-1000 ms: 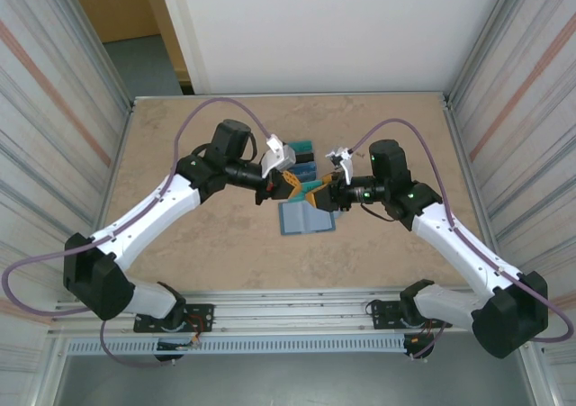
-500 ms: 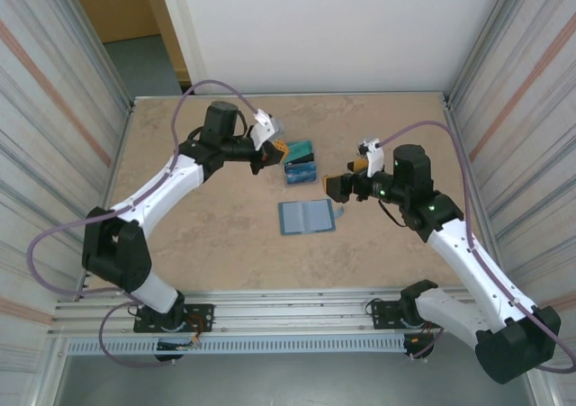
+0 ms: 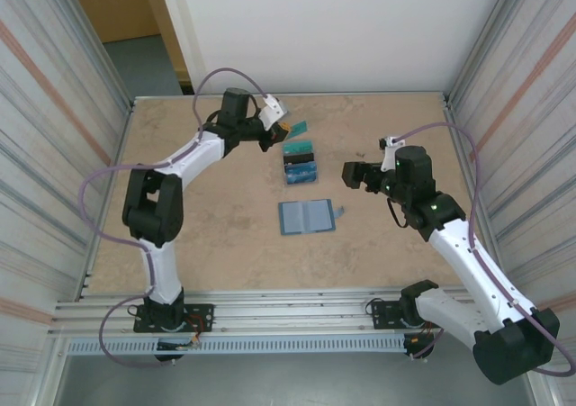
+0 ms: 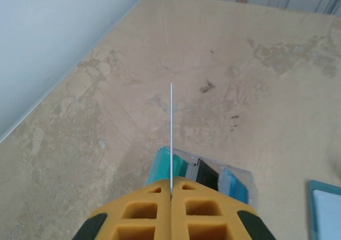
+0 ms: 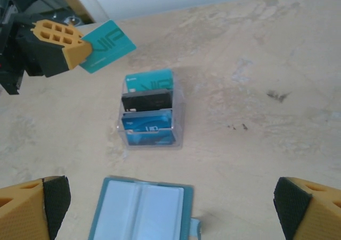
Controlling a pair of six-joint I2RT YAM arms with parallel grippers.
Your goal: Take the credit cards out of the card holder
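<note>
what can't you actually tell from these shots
Held teal card, left wrist view: edge-on in the left pincer, face hidden.
Card holder, right wrist view: near edge cut off by the frame; whether any pocket holds a card is unclear.
Cards in the clear tray, right wrist view: they overlap, so some of the print is hidden.

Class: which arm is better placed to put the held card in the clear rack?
Left. Left tool grips the thin teal plastic card near the clear plastic rack; right tool is open, empty.
</note>
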